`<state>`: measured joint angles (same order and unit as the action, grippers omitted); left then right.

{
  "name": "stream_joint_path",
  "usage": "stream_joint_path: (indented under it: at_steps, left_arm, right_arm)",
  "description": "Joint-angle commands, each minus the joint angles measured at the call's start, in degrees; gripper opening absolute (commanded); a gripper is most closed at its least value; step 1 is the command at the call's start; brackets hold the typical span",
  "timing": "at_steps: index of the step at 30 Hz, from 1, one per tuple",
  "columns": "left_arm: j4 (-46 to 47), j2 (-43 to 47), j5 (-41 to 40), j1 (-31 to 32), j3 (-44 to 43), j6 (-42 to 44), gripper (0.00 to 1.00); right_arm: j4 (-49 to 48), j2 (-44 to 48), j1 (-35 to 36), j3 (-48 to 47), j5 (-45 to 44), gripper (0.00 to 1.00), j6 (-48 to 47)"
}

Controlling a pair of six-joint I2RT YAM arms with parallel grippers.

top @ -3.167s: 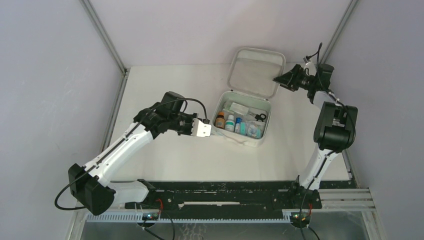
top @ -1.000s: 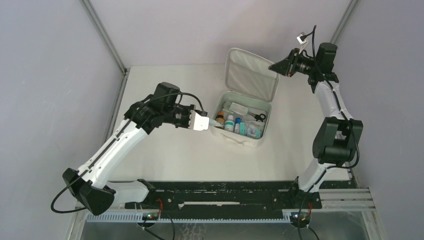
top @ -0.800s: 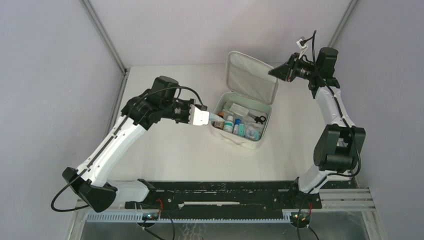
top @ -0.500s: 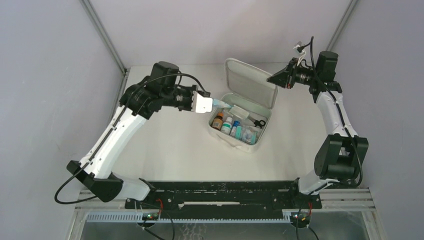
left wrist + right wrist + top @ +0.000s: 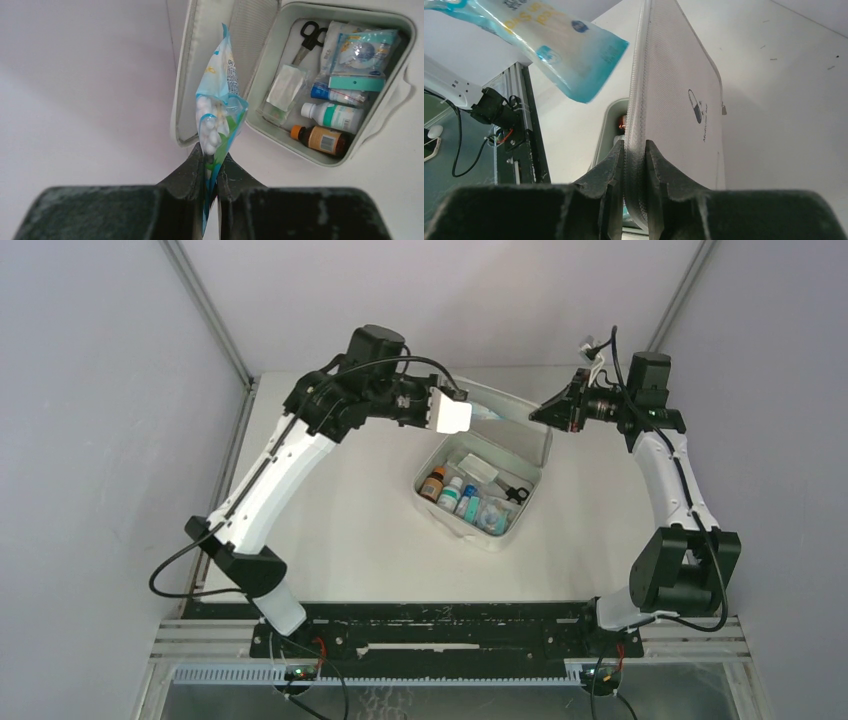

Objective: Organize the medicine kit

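medicine kit (image 5: 462,528) open on the white table (image 5: 340,500), right of centre, tray toward the arm bases. its hinged lid (image 5: 679,90) stands nearly on edge along the far side. right gripper (image 5: 635,150) is clamped on the lid's zip rim, one finger on each face; a small dark pill logo (image 5: 694,106) shows on the outer face. left gripper (image 5: 210,161) is raised beside the lid, fingers pinched together on one end of a blue-and-clear packet (image 5: 217,100) of small white pieces (buds or pills, can't tell). the packet sticks out past the fingertips toward the lid's inner face; contact unclear. in the tray: black scissors (image 5: 311,35) at one end, brown bottle (image 5: 320,140) and white bottle with teal label (image 5: 335,114) side by side at the other, flat clear packet (image 5: 285,87) between, teal packets (image 5: 362,50) by the scissors.
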<state>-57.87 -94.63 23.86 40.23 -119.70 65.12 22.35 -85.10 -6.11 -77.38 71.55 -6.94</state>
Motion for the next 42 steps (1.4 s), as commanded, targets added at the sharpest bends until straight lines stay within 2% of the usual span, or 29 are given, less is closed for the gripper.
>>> stream_joint_path:
  at_steps: [1,13,26,36,42]
  left_arm:
    - [1.51,-3.20,-3.29,1.34,-6.21,0.68,0.00]
    - [4.66,-8.22,-8.94,1.78,-8.01,0.52,0.00]
    - [7.05,-12.37,-7.90,2.80,-9.01,-3.46,0.06]
    - [12.20,-18.17,-7.66,4.20,-11.50,-11.60,0.19]
    - [14.08,-19.03,-11.27,4.87,-10.86,-16.14,0.36]
  right_arm:
    - [2.35,3.11,0.82,0.24,0.83,0.00,-0.72]
    - [1.85,3.71,1.81,0.47,-0.68,0.00,-0.78]
    - [1.89,3.97,3.57,0.48,-2.55,0.00,-1.50]
    - [1.47,3.89,3.87,0.48,-3.17,0.00,-0.47]
    - [1.31,3.33,3.43,0.48,-3.25,0.00,0.20]
